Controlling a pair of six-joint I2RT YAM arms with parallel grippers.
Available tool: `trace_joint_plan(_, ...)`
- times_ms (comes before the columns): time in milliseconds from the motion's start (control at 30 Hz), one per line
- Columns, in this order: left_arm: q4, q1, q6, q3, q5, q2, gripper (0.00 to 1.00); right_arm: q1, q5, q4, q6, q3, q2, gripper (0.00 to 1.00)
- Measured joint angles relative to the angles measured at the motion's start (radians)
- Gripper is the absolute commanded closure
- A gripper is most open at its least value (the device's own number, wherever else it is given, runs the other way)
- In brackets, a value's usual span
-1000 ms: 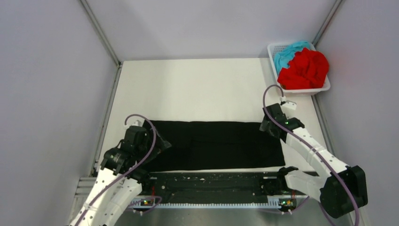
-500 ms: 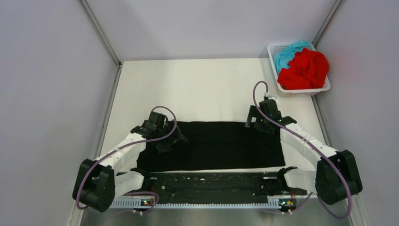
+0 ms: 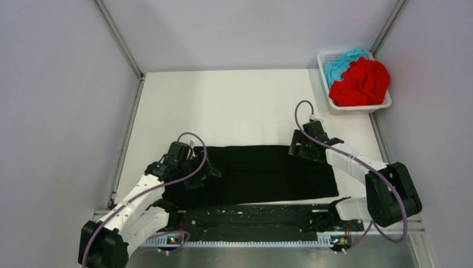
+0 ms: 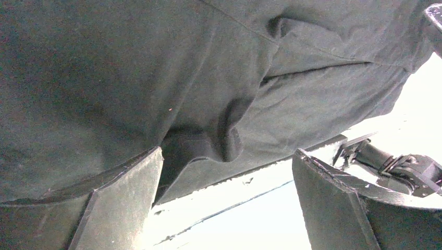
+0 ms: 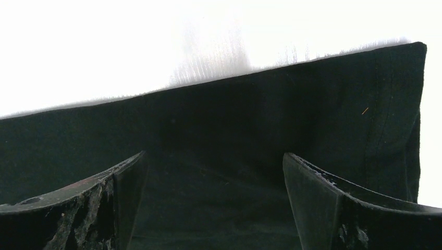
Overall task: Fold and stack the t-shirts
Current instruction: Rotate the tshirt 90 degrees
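The black t-shirt (image 3: 256, 173) lies folded into a wide flat band near the table's front edge. My left gripper (image 3: 199, 170) hovers open over the shirt's left part; in the left wrist view the cloth (image 4: 208, 78) fills the frame, its near hem between the spread fingers (image 4: 120, 198). My right gripper (image 3: 300, 149) is open over the shirt's far right corner; the right wrist view shows the cloth (image 5: 234, 130) and its far edge beyond the fingers (image 5: 323, 203). The red t-shirt (image 3: 361, 82) and teal-blue t-shirt (image 3: 340, 62) lie crumpled in the basket.
The white mesh basket (image 3: 329, 58) stands at the table's far right corner. White walls close the table (image 3: 234, 106) on the left, back and right. The arms' black base rail (image 3: 251, 220) runs along the near edge.
The left arm swung from the shirt's left end in over the cloth, coming down slightly. The right gripper moved left and a little farther onto the shirt's far right corner.
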Motion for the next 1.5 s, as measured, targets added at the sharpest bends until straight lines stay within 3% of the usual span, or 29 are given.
trace_joint_plan(167,-0.018,-0.002,0.014,0.002,-0.05,0.035,0.01,0.0,0.005,0.006,0.007,0.0,0.006,0.01)
trace_joint_plan(400,0.031,0.027,-0.038,0.064,-0.11,0.278,0.01,0.0,0.023,0.03,0.007,0.008,0.035,0.01)
trace_joint_plan(500,0.049,0.081,-0.06,0.175,-0.088,0.454,0.01,0.0,0.025,0.033,0.01,0.012,0.042,0.01)
trace_joint_plan(600,0.046,0.121,-0.042,0.421,-0.092,0.715,0.01,-0.001,0.015,0.042,0.019,0.012,0.043,0.01)
trace_joint_plan(800,0.122,0.135,0.029,1.214,-0.057,1.316,0.01,0.012,-0.051,0.132,0.04,-0.068,-0.031,0.01)
trace_joint_plan(900,0.192,0.134,0.041,1.602,0.012,1.581,0.01,0.077,-0.112,0.17,0.074,-0.112,-0.076,0.01)
trace_joint_plan(1033,0.362,0.13,-0.028,1.89,0.103,1.811,0.01,0.226,-0.182,0.208,0.111,-0.101,-0.039,0.01)
trace_joint_plan(1133,0.518,0.117,-0.122,1.996,0.125,1.92,0.01,0.369,-0.217,0.21,0.112,-0.025,0.05,0.01)
trace_joint_plan(1267,0.623,0.105,-0.166,2.01,0.095,1.952,0.01,0.515,-0.296,0.208,0.09,0.062,0.145,0.01)
trace_joint_plan(1500,0.608,0.105,-0.001,1.985,0.023,1.924,0.01,0.559,-0.409,0.18,0.03,0.112,0.197,0.01)
